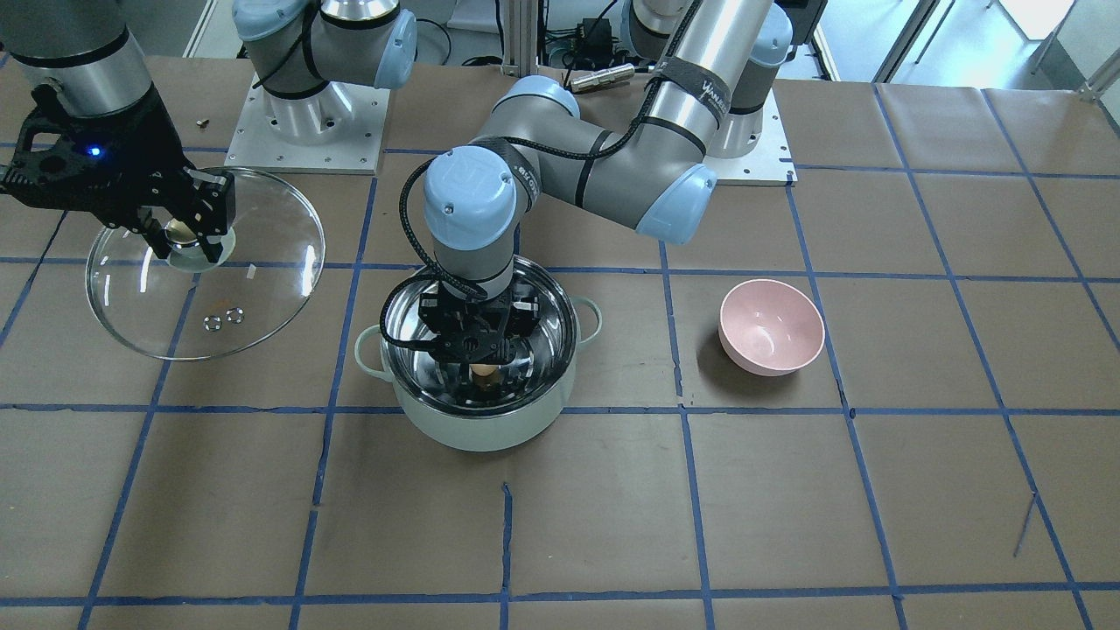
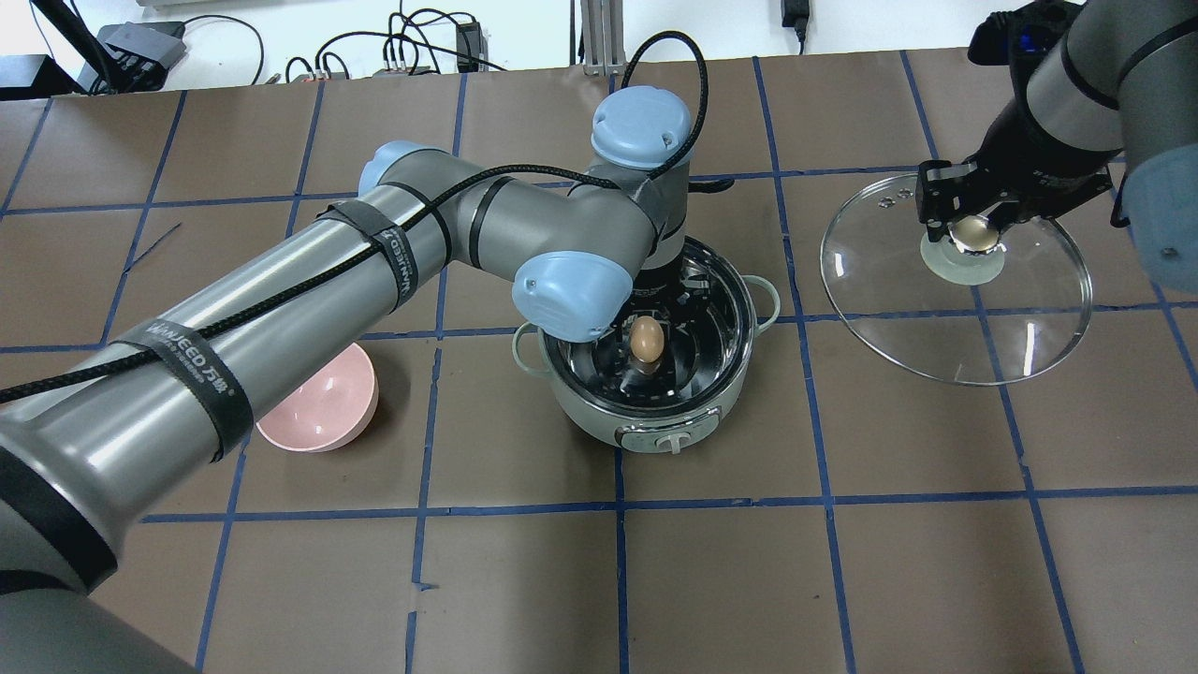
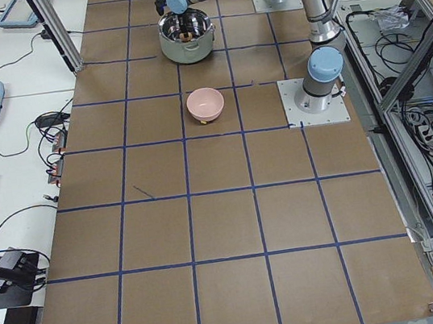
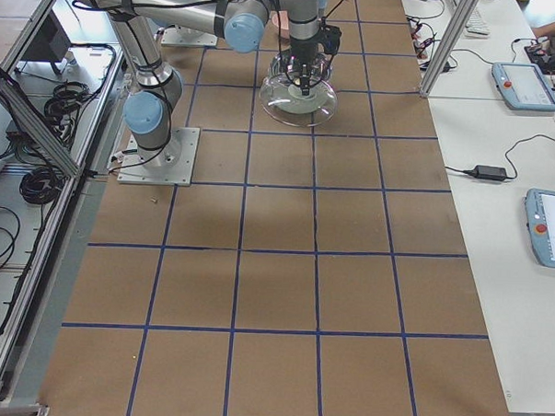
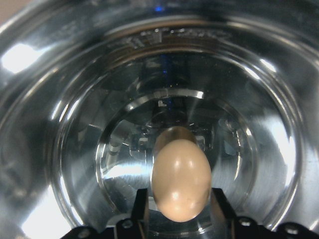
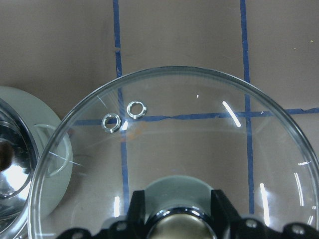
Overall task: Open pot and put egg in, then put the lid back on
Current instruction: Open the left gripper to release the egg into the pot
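The mint-green pot (image 1: 477, 429) stands open mid-table, also in the overhead view (image 2: 721, 417). My left gripper (image 1: 483, 372) reaches down inside it, opening to let go of the brown egg (image 2: 646, 339), which the left wrist view shows between the fingers (image 5: 181, 179) above the shiny steel bottom (image 5: 75, 164). My right gripper (image 2: 973, 234) is shut on the knob of the glass lid (image 2: 955, 318) and holds it tilted above the table, beside the pot. The lid also shows in the front view (image 1: 254, 289) and the right wrist view (image 6: 199, 139).
A pink bowl (image 1: 771, 326) sits on the table on the pot's other side from the lid; it also shows in the overhead view (image 2: 318, 412). Brown paper with blue tape lines covers the table (image 1: 787, 507).
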`<state>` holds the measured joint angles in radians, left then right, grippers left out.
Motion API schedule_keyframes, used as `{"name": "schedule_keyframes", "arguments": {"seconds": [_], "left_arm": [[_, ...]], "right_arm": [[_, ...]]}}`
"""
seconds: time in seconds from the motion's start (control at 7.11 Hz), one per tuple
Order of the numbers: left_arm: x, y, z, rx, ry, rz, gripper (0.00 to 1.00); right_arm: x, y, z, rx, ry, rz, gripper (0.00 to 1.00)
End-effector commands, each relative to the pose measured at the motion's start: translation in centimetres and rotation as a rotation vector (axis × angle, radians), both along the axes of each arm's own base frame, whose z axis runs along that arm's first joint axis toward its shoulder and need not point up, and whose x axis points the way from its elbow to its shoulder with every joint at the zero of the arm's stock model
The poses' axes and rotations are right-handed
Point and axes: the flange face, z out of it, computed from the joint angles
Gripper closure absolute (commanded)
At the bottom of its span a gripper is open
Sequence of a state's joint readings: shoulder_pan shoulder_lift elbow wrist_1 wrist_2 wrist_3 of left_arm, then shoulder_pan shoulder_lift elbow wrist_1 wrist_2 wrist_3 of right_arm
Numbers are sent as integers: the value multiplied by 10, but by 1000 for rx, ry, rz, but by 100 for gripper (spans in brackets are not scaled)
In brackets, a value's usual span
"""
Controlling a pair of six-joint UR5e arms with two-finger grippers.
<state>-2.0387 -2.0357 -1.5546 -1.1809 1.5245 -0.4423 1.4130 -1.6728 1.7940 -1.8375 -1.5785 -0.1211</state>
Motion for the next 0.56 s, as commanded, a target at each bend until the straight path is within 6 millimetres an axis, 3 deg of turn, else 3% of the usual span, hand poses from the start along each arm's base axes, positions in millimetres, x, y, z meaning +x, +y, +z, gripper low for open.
{"name": "schedule_keyframes", "arguments": {"seconds": [0.0,0.14,0.28,0.42], "left_arm": [[6,7,33,-42,13,-2,0],[17,7,55,-69,23,19,0],[52,0,86,-76,24,69,0],[88,6,117,-40,7,82,0]], "right_arm": [[0,0,0,0,2,1,61],[1,1,1,-3,2,1,60],[5,1,6,-15,-5,-30,60],[20,3,7,-24,-17,-95,60]]}}
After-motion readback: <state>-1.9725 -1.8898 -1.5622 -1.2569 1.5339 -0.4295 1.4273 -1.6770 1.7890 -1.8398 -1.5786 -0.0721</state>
